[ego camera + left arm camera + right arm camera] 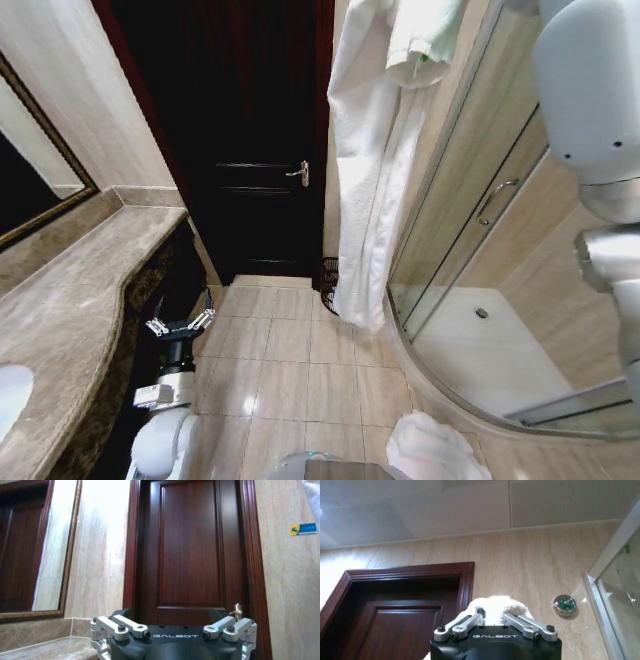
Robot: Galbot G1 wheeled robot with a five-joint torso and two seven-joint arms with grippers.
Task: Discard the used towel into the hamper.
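Right wrist view: the right claw (493, 619) is clamped on the towel (495, 606); the left claw (181, 323) is apart, idle; the hamper (328, 284) is unreached.

- A dark reddish-brown wooden door (250, 130) with a silver lever handle (299, 173).
- A white towel (370, 170) hanging beside the glass shower enclosure (470, 230).
- A beige marble vanity counter (70, 310) under a framed mirror (25, 170).
- Beige floor tiles (300, 370).

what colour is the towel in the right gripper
White, best seen in the right wrist view, where the towel sits between the right gripper fingers.
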